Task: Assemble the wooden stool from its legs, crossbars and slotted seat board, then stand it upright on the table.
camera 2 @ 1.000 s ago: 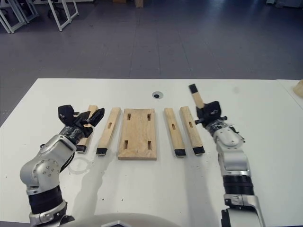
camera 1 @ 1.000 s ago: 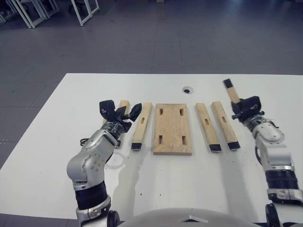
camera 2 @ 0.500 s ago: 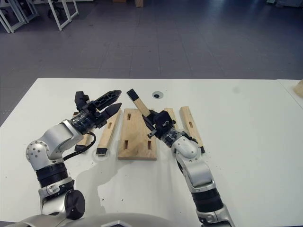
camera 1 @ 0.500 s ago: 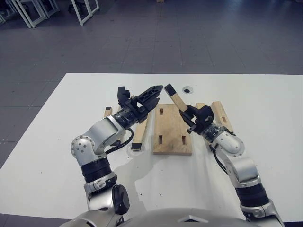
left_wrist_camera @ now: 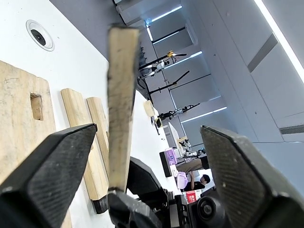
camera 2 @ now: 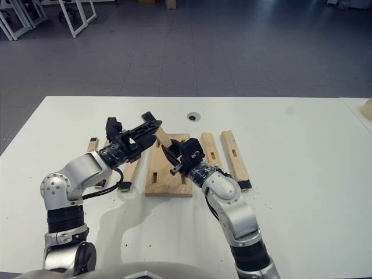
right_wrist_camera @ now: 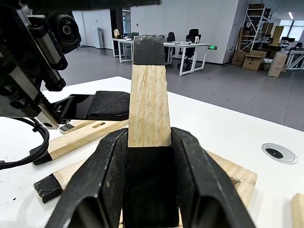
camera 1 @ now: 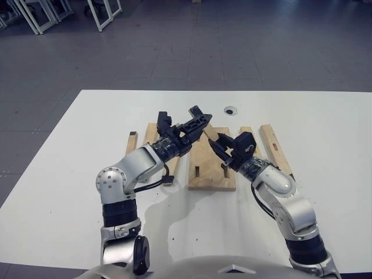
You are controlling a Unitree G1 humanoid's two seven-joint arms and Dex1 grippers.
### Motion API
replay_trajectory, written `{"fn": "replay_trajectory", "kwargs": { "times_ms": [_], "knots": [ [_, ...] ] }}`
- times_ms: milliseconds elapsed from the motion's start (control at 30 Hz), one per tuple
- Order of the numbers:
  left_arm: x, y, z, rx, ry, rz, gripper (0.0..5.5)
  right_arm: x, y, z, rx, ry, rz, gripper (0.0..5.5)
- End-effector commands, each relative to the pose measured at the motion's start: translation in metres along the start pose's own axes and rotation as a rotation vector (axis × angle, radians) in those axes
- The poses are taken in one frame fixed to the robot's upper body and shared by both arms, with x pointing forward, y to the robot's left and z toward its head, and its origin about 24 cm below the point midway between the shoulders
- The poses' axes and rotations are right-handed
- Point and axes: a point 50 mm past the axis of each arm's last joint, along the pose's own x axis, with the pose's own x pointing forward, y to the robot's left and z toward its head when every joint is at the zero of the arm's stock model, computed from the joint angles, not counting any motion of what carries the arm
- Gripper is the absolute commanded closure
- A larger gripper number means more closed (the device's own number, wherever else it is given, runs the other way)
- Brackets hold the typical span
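Note:
My right gripper is shut on a short wooden crossbar with a black end cap, holding it tilted above the slotted seat board. My left gripper is open, with one finger on each side of the crossbar's upper end; the crossbar stands close to one pad and apart from the other. The seat board lies flat at the table's middle. Slotted legs lie on both sides of it: two on the right, others on the left.
A round cable hole sits in the white table just beyond the board. A small wooden piece lies farthest left. Bare tabletop stretches to the left, the right and the near edge.
My right arm has swung left with the crossbar, from the table's right side to over the seat board. My left gripper has moved right and now straddles the crossbar's top.

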Motion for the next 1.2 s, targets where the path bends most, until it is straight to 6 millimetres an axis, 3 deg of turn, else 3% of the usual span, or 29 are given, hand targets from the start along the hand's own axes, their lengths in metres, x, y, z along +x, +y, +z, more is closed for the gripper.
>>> {"fn": "replay_trajectory", "kwargs": {
  "times_ms": [33, 100, 467, 833, 1033, 1100, 1200],
  "knots": [
    [0.0, 0.002, 0.003, 0.003, -0.003, 0.011, 1.45, 0.0, 0.005, -0.004, 0.021, 0.025, 0.032, 4.22],
    [0.001, 0.002, 0.003, -0.002, -0.001, 0.008, 1.45, 0.0, 0.007, -0.005, 0.025, 0.031, 0.042, 4.22],
    [0.001, 0.01, -0.002, 0.088, 0.001, 0.06, 3.23, 0.001, 0.011, -0.007, 0.039, 0.039, 0.058, 4.22],
    [0.003, 0.007, 0.002, 0.072, -0.043, 0.023, 5.01, 0.0, 0.011, -0.007, 0.043, 0.04, 0.055, 4.22],
    [0.002, 0.006, 0.0, 0.086, -0.038, 0.014, 5.07, 0.0, 0.012, -0.007, 0.06, 0.042, 0.06, 4.22],
    [0.001, 0.008, -0.002, 0.113, -0.022, 0.032, 5.07, 0.0, 0.016, -0.007, 0.136, 0.052, 0.108, 4.22],
    [0.001, 0.011, -0.003, 0.146, -0.02, 0.06, 5.08, -0.001, 0.021, -0.004, 0.185, 0.063, 0.178, 3.52]
  ]
}}
